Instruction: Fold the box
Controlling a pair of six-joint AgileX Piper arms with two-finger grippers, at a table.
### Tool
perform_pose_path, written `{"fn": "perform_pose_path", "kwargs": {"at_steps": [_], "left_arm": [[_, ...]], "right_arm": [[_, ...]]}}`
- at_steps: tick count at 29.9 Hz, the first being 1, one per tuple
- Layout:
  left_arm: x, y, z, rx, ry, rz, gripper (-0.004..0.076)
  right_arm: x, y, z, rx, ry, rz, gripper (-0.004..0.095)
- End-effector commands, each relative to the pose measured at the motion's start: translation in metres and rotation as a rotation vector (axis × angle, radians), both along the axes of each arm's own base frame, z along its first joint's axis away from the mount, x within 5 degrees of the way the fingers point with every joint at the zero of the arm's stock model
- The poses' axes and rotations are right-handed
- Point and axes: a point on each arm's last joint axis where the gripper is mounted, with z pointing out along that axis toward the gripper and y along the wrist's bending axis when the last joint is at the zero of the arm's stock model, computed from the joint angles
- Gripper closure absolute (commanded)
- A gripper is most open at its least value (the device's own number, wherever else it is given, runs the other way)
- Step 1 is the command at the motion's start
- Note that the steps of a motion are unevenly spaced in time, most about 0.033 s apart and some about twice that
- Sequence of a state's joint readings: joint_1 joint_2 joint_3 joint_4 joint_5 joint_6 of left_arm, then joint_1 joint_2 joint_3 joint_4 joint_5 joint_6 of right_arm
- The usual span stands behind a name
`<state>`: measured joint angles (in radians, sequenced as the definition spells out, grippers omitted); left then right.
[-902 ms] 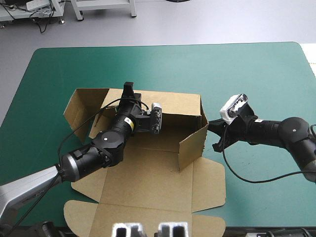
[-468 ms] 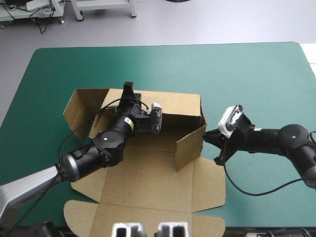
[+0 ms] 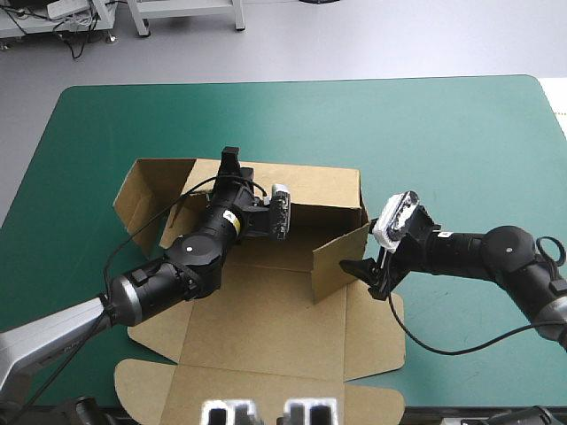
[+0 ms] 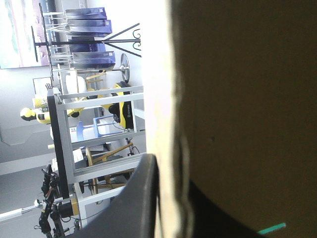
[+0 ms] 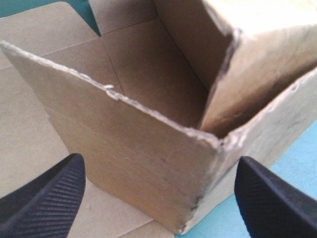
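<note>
The brown box (image 3: 266,328) lies in the middle of the table, its back wall (image 3: 310,186) raised and its base and lid flat toward the near edge. My left gripper (image 3: 231,159) is shut on the back wall's top edge near its left end; the left wrist view shows board (image 4: 237,99) filling the space between the fingers of that gripper (image 4: 173,208). The right side wall (image 3: 341,266) stands upright, angled inward. My right gripper (image 3: 361,273) is open just outside it. In the right wrist view the wall's corner (image 5: 198,163) stands straight ahead of the open gripper (image 5: 158,166).
A loose side flap (image 3: 142,190) sticks out at the box's left. The lid's tabs (image 3: 257,390) reach the table's near edge. Bare teal-green cover (image 3: 443,133) lies beyond and to the right of the box.
My right gripper has gone from shut to open and moved left and nearer along the right side wall. That wall has swung slightly inward. The left arm has not moved.
</note>
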<state>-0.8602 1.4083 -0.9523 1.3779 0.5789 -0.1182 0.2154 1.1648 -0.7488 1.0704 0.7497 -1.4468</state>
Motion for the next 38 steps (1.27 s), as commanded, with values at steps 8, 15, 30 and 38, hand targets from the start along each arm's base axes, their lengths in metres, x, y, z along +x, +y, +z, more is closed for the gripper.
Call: {"fn": "perform_pose_path", "kwargs": {"at_steps": [8, 15, 30, 38], "left_arm": [[-0.005, -0.017, 0.027, -0.145, 0.035, 0.025, 0.071], [0.005, -0.036, 0.032, -0.16, 0.095, 0.049, 0.071], [-0.009, -0.051, 0.032, -0.161, 0.106, -0.007, 0.0712], [-0.021, -0.042, 0.017, -0.141, 0.13, -0.067, 0.0713]], "right_arm": [[0.008, 0.009, 0.018, 0.081, -0.088, -0.175, 0.0139], [0.016, 0.007, 0.016, 0.107, -0.068, -0.261, 0.0148], [0.022, 0.007, 0.008, 0.12, -0.008, -0.299, 0.0342], [0.019, 0.017, -0.009, 0.09, 0.124, -0.178, 0.0756]]}}
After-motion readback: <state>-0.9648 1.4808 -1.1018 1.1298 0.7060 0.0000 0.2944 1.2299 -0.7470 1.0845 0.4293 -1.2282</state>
